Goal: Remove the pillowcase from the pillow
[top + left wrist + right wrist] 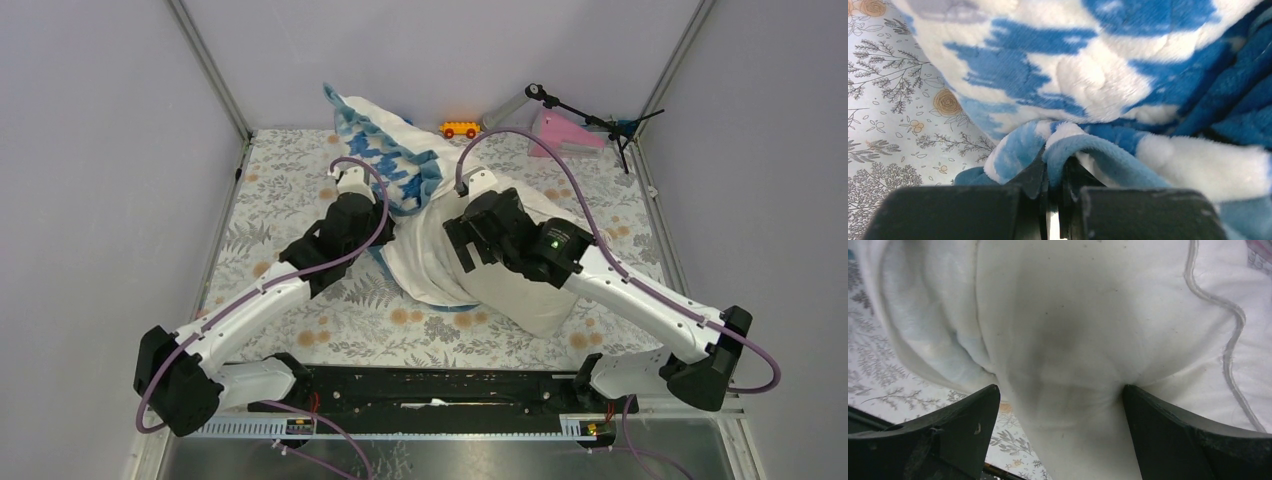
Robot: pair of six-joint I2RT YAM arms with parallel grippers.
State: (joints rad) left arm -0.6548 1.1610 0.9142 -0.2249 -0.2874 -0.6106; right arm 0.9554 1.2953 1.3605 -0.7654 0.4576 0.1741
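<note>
Plainly, pillowcase (1088, 85) fold sits inside left pincer (1055, 172).

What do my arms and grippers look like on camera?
The left arm and right arm have white links, black joints and bases, a purple cable looping along each. A green light glows near the right wrist. The left gripper and right gripper have black fingers.
</note>
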